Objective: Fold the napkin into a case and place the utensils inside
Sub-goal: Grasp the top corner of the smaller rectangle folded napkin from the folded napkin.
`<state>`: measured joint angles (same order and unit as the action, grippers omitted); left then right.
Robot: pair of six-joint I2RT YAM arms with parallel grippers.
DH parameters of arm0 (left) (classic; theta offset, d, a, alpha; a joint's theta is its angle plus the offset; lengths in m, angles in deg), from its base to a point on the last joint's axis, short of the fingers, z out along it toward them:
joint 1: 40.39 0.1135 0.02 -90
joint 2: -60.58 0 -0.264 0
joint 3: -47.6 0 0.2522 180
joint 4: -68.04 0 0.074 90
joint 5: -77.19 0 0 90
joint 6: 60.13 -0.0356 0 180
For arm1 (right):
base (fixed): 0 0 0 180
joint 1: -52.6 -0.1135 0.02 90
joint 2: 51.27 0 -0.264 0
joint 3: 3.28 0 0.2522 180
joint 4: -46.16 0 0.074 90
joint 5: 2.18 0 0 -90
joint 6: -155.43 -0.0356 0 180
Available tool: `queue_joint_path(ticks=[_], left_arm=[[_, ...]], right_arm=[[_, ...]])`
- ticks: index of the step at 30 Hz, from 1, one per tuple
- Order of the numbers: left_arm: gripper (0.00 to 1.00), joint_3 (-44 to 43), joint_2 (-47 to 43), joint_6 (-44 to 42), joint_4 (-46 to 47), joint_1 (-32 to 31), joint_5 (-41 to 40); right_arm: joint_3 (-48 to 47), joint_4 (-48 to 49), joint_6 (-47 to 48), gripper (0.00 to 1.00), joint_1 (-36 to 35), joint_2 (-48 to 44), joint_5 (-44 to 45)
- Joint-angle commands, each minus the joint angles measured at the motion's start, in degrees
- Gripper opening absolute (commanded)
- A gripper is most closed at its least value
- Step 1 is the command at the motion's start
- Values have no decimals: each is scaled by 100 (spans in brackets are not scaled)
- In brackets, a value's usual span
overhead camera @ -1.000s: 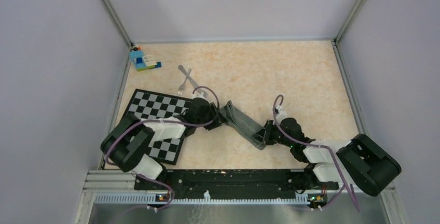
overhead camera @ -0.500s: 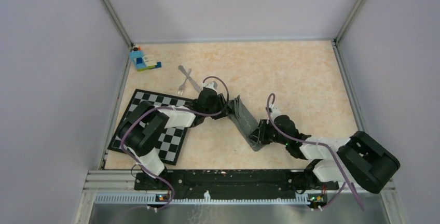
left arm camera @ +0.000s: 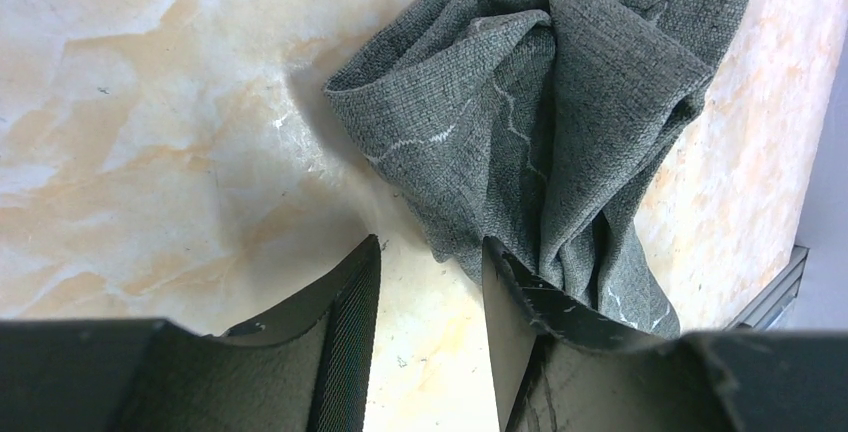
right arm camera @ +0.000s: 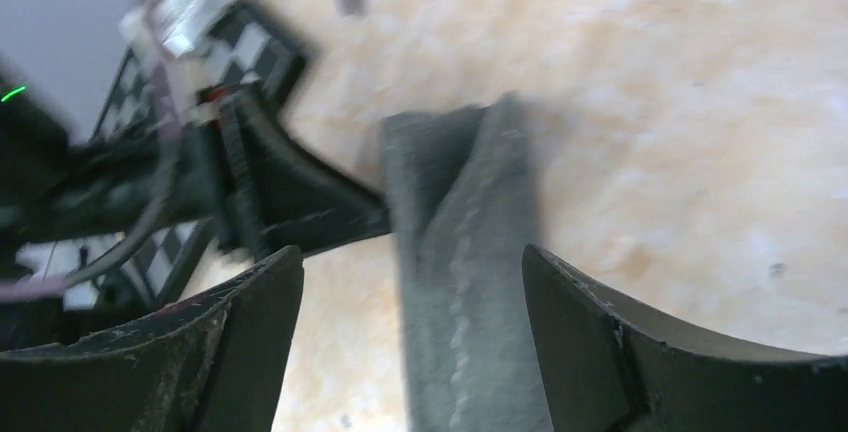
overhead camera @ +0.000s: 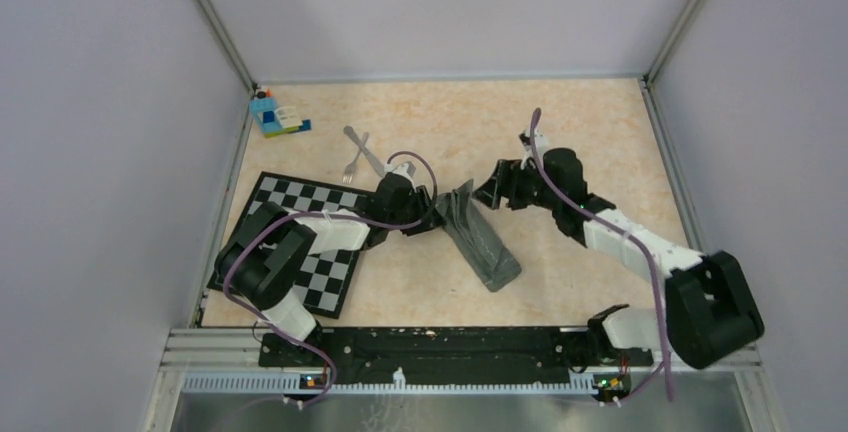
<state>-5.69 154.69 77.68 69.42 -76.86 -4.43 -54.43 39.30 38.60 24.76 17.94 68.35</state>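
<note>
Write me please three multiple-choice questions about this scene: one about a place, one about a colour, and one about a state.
1. Where do the utensils lie?
A. on the bare table, beyond the checkered mat
B. on the checkered mat
C. inside the napkin

2. What colour is the napkin?
A. white
B. dark grey
C. red

3. In what state is the right gripper?
A. shut on the napkin
B. shut on one of the utensils
C. open, holding nothing

Answers:
1 A: the top view shows them crossed on the table past the mat's far edge.
2 B: both wrist views show dark grey cloth.
3 C: its wrist view shows the fingers wide apart, with the napkin lying free on the table below.
</note>
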Motion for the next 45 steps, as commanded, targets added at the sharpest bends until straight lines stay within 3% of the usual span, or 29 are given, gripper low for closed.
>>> queue_joint_path(ticks=[1, 7, 12, 15, 23, 26, 28, 32, 35, 41, 45], left_arm=[[48, 64, -137, -150, -88, 24, 124], [49, 54, -76, -164, -42, 25, 139], [47, 29, 33, -128, 49, 18, 208], [46, 22, 61, -139, 81, 27, 179], [46, 0, 135, -126, 121, 28, 204], [46, -7, 147, -146, 114, 32, 179], [45, -19, 148, -149, 104, 43, 178], [45, -7, 143, -148, 105, 37, 189], [44, 17, 121, -145, 108, 41, 172], [44, 66, 89, -171, 97, 42, 178], [44, 63, 78, -169, 115, 50, 196]], right_arm=[[-572, 515, 57, 80, 542, 1260, -1150], [-675, 1949, -107, 79, 544, 2283, -1712], [-860, 2216, -134, 57, 507, 2764, -1889], [-899, 2152, -3, 48, 412, 2792, -1762], [-1016, 1824, 274, 12, 177, 2831, -1490], [-1005, 1748, 335, 7, 121, 2791, -1472], [-982, 1720, 380, 7, 113, 2778, -1453], [-873, 1715, 484, 31, 83, 2626, -1209], [-790, 1570, 623, 43, -4, 2373, -809], [-855, 765, 881, 58, -99, 1766, -37], [-894, 693, 922, 70, -93, 1866, 116]])
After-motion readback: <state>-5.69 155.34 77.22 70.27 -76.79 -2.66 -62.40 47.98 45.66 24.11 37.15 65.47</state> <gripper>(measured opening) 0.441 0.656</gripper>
